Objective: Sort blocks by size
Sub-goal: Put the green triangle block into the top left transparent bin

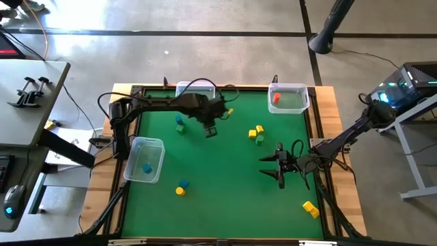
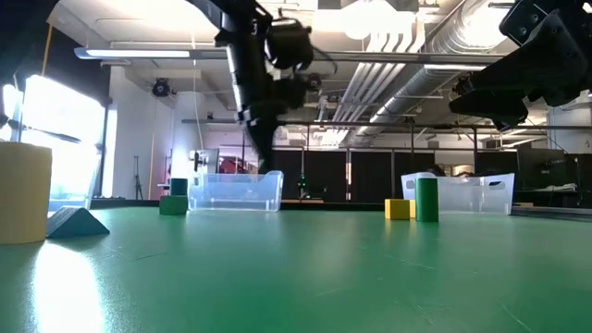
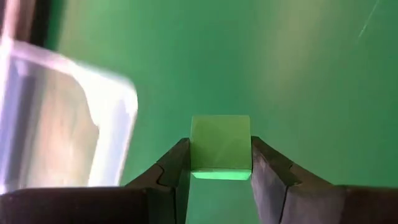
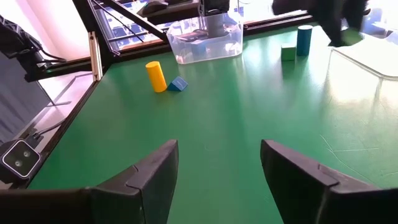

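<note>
1. While the left gripper (image 3: pixel 221 171) hangs above the table (image 1: pixel 225 198) toward its far edge, its fingers are clamped on a light green cube (image 3: pixel 221 146).
2. Clear bin (image 1: pixel 194 89) at the far edge lies just beyond it.
3. Right gripper (image 1: pixel 278 166) waits near the right edge, fingers spread, empty.
4. Bins counted: three. Loose blocks on the table: about nine.

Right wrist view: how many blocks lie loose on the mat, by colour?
Yellow block: 1
Blue blocks: 2
Green block: 1
Total: 4
</note>
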Controlling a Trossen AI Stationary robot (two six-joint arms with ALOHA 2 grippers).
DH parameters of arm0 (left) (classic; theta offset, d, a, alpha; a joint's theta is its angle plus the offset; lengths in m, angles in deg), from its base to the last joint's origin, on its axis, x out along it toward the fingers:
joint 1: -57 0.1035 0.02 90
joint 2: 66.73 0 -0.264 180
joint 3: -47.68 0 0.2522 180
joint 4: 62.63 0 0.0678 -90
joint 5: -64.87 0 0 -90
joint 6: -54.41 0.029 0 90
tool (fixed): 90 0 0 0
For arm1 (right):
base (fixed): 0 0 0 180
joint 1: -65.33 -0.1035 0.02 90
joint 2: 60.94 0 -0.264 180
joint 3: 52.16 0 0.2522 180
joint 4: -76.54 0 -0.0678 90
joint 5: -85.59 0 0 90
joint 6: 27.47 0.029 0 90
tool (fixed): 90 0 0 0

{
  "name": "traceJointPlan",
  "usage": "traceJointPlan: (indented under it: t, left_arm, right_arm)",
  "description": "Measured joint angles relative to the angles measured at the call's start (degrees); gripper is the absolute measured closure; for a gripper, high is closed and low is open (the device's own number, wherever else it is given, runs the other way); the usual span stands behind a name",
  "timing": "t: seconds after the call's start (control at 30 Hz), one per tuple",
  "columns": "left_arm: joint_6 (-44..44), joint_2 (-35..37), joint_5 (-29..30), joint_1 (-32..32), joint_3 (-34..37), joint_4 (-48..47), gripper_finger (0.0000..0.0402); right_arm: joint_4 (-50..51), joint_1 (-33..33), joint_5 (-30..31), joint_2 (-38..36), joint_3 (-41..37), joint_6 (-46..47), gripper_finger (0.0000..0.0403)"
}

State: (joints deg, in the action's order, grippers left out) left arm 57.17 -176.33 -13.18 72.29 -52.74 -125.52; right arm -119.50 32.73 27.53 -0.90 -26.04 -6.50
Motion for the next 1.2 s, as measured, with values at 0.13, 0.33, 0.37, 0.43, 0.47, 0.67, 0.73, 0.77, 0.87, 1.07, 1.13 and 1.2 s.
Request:
traceJointPlan:
  t: [0.13, 0.33, 0.37, 0.43, 0.47, 0.67, 0.73, 0.77, 0.87, 1.07, 1.13, 1.2]
  left_arm:
    - [2.4, 0.0, -4.7, 0.0, -0.1, 9.5, 0.0295]
    - [6.4, 0.1, -9.5, -0.8, 1.6, 28.7, 0.0296]
    - [6.4, 0.0, -9.3, -0.8, 1.6, 30.8, 0.0296]
    - [6.0, 0.1, -6.5, -0.5, 1.6, 33.5, 0.0295]
    - [5.5, 0.1, -3.8, -0.2, 1.6, 34.3, 0.0294]
    - [1.1, 1.2, 16.9, 2.2, 1.6, 30.9, 0.0294]
    - [-0.8, 1.3, 23.9, 3.6, 1.6, 27.5, 0.0294]
    - [-1.9, 1.3, 26.1, 4.5, 1.6, 25.2, 0.0294]
    - [-6.1, 1.5, 26.1, 8.2, 1.6, 20.0, 0.0294]
    - [-15.8, 1.6, 9.2, 17.6, 1.6, 11.1, 0.0295]
    - [-18.5, 1.6, 3.6, 20.3, 1.6, 9.6, 0.0295]
    - [-19.2, 1.5, -0.6, 22.3, 1.6, 8.4, 0.0295]
  right_arm:
    - [0.0, 0.0, 0.0, 0.0, 0.0, 0.0, 0.0179]
    - [0.1, 0.0, 0.0, 0.0, 0.0, 1.1, 0.0179]
    - [0.1, 0.0, 0.0, 0.0, 0.0, 1.1, 0.0179]
    - [0.1, 0.0, 0.0, 0.0, 0.0, 1.1, 0.0179]
    - [0.1, 0.0, 0.0, 0.0, 0.0, 1.1, 0.0179]
    - [0.1, 0.0, 0.0, 0.0, 0.0, 1.1, 0.0179]
    - [0.1, 0.0, 0.0, 0.0, 0.0, 1.1, 0.0179]
    - [0.2, 0.0, 0.3, 0.0, 0.0, 1.1, 0.0179]
    - [0.4, 0.0, 1.4, 0.0, 0.0, 1.1, 0.0179]
    - [0.4, 0.0, 2.1, 0.0, 0.0, 1.1, 0.0179]
    - [0.4, 0.0, 2.1, 0.0, 0.0, 1.0, 0.0179]
    - [0.4, 0.0, 2.1, 0.0, 0.0, 1.0, 0.0179]
